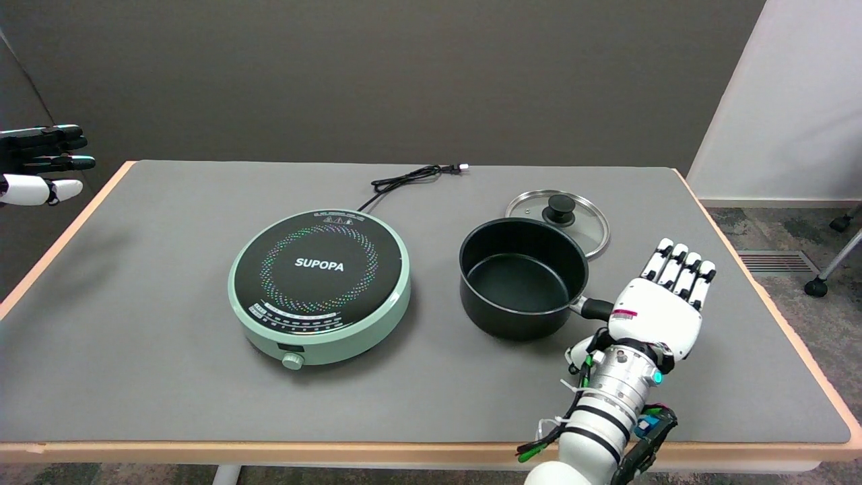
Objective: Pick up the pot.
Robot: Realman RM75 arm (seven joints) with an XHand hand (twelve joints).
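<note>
A black pot (522, 276) stands empty and upright on the grey mat, right of centre. Its black handle (596, 309) sticks out toward the lower right. My right hand (663, 303) hovers over the outer end of that handle, back of the hand up, fingers (680, 266) stretched out straight and close together. The handle's far end is hidden under the hand. Nothing is gripped; the hand is open.
A glass lid (566, 215) with a black knob lies just behind the pot. A round green induction cooker (320, 283) sits left of the pot, its cord (411, 178) trailing back. The idle left hand (40, 165) hangs at the upper left. The table's right edge (774, 296) is close.
</note>
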